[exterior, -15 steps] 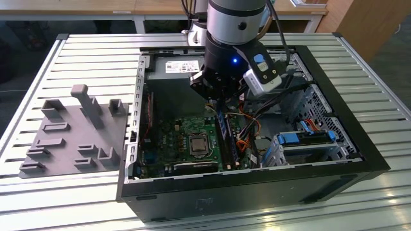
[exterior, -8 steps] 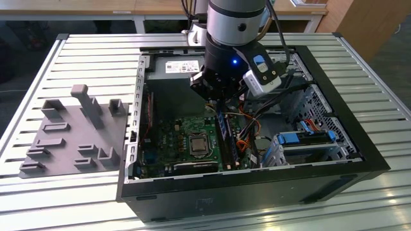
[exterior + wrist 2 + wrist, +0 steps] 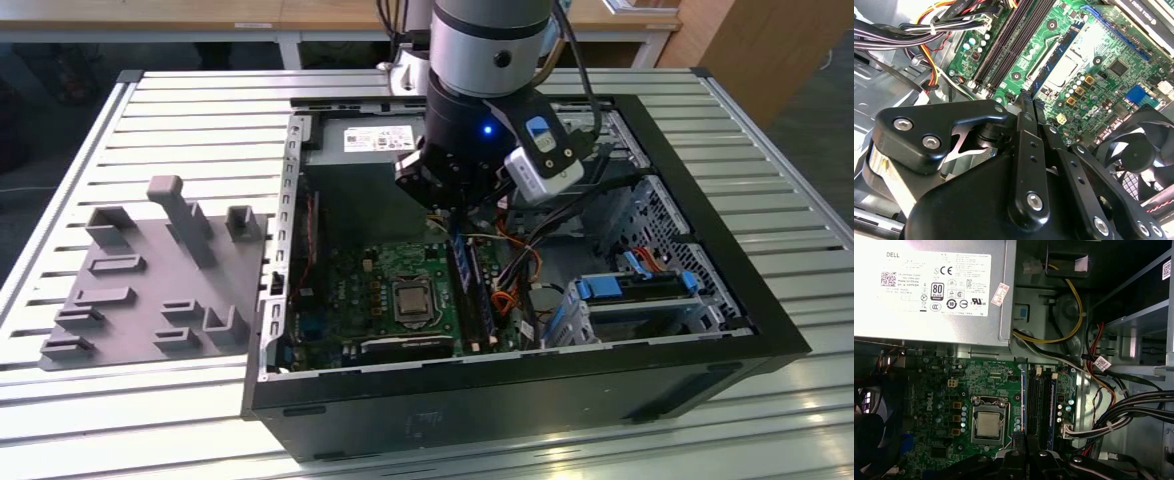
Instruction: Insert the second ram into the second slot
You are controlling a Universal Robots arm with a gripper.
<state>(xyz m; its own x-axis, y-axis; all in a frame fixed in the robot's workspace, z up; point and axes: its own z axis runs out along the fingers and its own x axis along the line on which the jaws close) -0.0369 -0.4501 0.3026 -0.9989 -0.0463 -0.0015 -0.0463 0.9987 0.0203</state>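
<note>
An open computer case (image 3: 534, 420) is laid flat on the slatted metal counter (image 3: 174, 100). A grey moulded fixture (image 3: 147, 290) is placed on the counter beside the case, toward the exterior view's left.

The second ram (image 3: 469, 275) is located inside the case. It is held on edge by the gripper above the memory slots of the motherboard (image 3: 354, 290), just beside the processor socket (image 3: 411, 298). In the first wrist view, the second ram (image 3: 1023, 400) is seen from above as a thin blue line running along the slot bank. It is not yet pressed home.

The gripper (image 3: 447, 212) is positioned low inside the case, at the middle of the stick. The fingers (image 3: 1026, 150) are drawn together, with no clear gap at the tips. In the second wrist view, the tips are seen at the middle of the blue stick. The stick is pinched between them.

Bundled cables (image 3: 904, 35) are routed on the far side of the slots from the socket. A black fan (image 3: 1139, 150) is mounted near the edge of the motherboard.
</note>
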